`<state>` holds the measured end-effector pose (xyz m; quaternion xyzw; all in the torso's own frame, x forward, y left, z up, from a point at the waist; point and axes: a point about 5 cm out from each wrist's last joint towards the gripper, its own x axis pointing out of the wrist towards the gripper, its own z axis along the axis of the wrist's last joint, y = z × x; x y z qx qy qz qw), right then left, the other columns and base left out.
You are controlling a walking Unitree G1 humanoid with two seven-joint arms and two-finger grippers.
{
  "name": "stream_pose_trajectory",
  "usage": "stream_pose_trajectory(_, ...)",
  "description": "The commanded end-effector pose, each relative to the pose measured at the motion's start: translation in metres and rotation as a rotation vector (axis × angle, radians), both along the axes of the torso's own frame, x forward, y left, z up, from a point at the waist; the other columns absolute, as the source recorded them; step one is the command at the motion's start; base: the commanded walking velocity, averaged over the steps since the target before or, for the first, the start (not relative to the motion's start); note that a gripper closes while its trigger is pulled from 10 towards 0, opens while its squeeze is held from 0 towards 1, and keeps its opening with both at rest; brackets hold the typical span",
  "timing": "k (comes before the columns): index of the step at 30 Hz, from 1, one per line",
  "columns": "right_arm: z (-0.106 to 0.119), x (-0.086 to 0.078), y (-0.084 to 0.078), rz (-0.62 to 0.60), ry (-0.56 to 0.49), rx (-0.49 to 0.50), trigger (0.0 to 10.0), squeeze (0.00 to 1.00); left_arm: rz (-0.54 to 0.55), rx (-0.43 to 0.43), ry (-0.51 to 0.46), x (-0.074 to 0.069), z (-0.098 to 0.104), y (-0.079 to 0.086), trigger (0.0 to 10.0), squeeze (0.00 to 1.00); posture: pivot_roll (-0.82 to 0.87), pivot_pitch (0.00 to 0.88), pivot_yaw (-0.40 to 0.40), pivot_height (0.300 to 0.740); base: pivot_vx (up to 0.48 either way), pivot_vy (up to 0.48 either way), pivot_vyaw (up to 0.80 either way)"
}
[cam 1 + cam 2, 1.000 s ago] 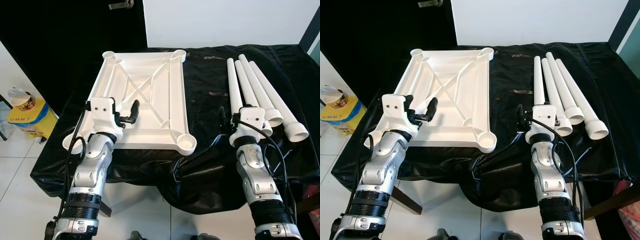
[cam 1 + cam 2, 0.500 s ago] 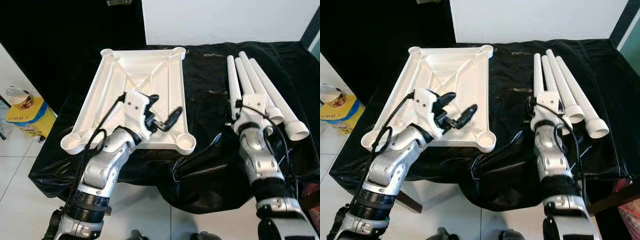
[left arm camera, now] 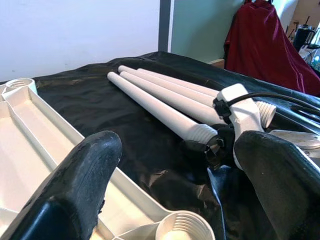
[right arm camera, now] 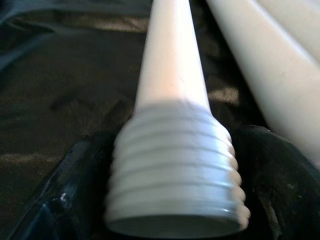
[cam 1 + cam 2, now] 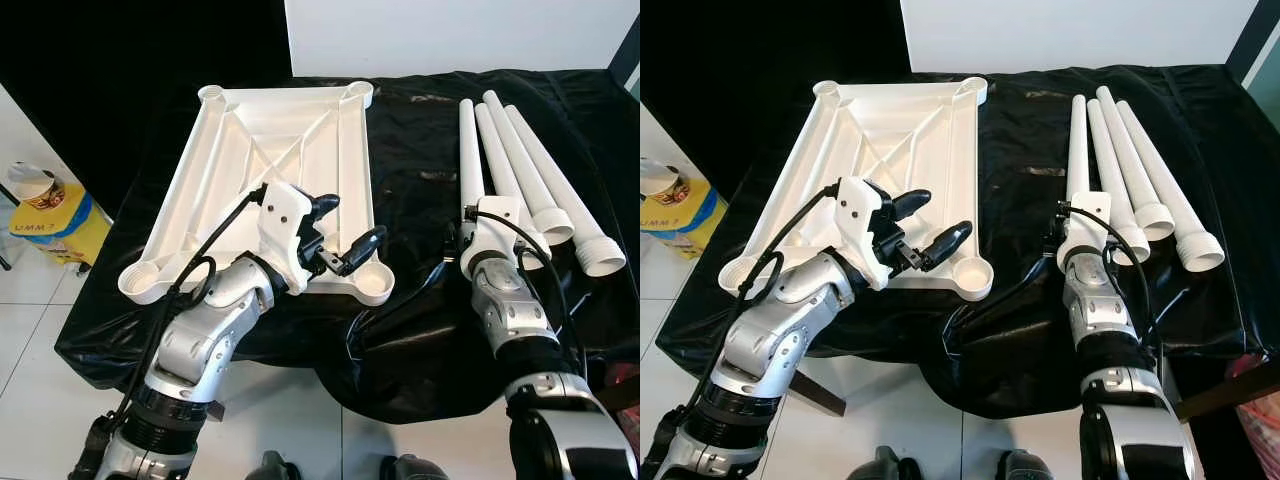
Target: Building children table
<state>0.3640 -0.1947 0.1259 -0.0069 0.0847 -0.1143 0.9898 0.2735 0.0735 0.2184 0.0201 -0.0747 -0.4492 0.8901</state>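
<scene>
1. Left eye view: white tabletop lies upside down on the black cloth; left gripper hovers over its near edge, fingers spread wide and holding nothing, the near right corner socket just below the fingertips
2. Right eye view: four white legs lie side by side on the cloth; right gripper sits at the threaded end of the leftmost leg
3. Left wrist view: two black fingers wide apart, legs and the right arm's white wrist seen between them
4. Right wrist view: threaded leg end between both fingers, which close in on either side; firm contact can't be told
</scene>
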Motion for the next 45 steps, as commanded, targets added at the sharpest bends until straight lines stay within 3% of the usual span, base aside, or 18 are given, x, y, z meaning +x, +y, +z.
stream_pose_trajectory(1,-0.007,0.001,0.001,0.004,0.043,0.024,10.0,0.00,-0.086,0.048,-0.006,-0.009,-0.001,-0.004,10.0,0.00,-0.02,0.120,0.042,0.740,0.000,0.000,0.00)
stream_pose_trajectory(3,-0.009,0.003,0.000,0.010,0.065,0.033,10.0,0.00,-0.176,0.152,-0.003,-0.021,-0.012,-0.004,10.0,0.00,-0.01,0.112,0.039,0.740,0.000,0.000,0.00)
stream_pose_trajectory(6,-0.010,0.005,0.001,0.017,0.074,0.036,10.0,0.00,-0.208,0.209,0.007,-0.026,-0.019,-0.004,10.0,0.00,-0.01,0.108,0.040,0.740,0.000,0.000,0.00)
stream_pose_trajectory(12,-0.009,0.009,0.006,0.051,0.074,0.031,10.0,0.00,-0.166,0.221,0.016,-0.020,-0.021,-0.004,10.0,0.00,-0.01,0.097,0.040,0.740,0.000,0.000,0.00)
stream_pose_trajectory(13,-0.008,0.010,0.008,0.063,0.073,0.026,4.4,0.00,-0.153,0.223,0.014,-0.018,-0.020,-0.004,10.0,0.00,-0.01,0.097,0.040,0.740,0.000,0.000,0.00)
stream_pose_trajectory(14,-0.008,0.011,0.009,0.068,0.073,0.025,3.4,0.00,-0.145,0.225,0.013,-0.017,-0.020,-0.004,10.0,0.00,-0.01,0.089,0.039,0.740,0.000,0.000,0.00)
stream_pose_trajectory(15,-0.008,0.011,0.010,0.069,0.076,0.030,0.0,0.00,-0.132,0.232,0.011,-0.015,-0.020,-0.003,10.0,0.00,-0.01,0.085,0.038,0.740,0.000,0.000,0.00)
stream_pose_trajectory(32,-0.017,0.008,0.016,0.082,0.068,0.035,0.0,0.00,0.003,0.255,-0.014,-0.001,-0.018,0.007,10.0,0.00,0.01,0.061,0.024,0.740,0.000,0.000,0.00)
stream_pose_trajectory(33,-0.015,0.008,0.017,0.084,0.030,0.019,10.0,0.00,0.032,0.256,-0.017,0.002,-0.018,0.010,10.0,0.00,0.03,0.057,0.029,0.740,0.000,0.000,0.00)
stream_pose_trajectory(37,-0.007,0.006,0.018,0.079,-0.062,-0.021,10.0,0.00,0.087,0.269,-0.007,0.006,-0.019,0.016,10.0,0.00,0.04,0.062,0.019,0.740,0.000,0.000,0.00)
stream_pose_trajectory(40,-0.007,0.006,0.018,0.079,-0.062,-0.021,10.0,0.00,0.087,0.269,-0.007,0.006,-0.019,0.016,10.0,0.00,0.04,0.062,0.019,0.740,0.000,0.000,0.00)
stream_pose_trajectory(45,0.006,0.005,0.017,0.066,-0.181,-0.073,10.0,0.00,0.187,0.252,-0.014,0.014,-0.020,0.023,10.0,0.00,0.05,0.064,-0.001,0.740,0.000,0.000,0.00)
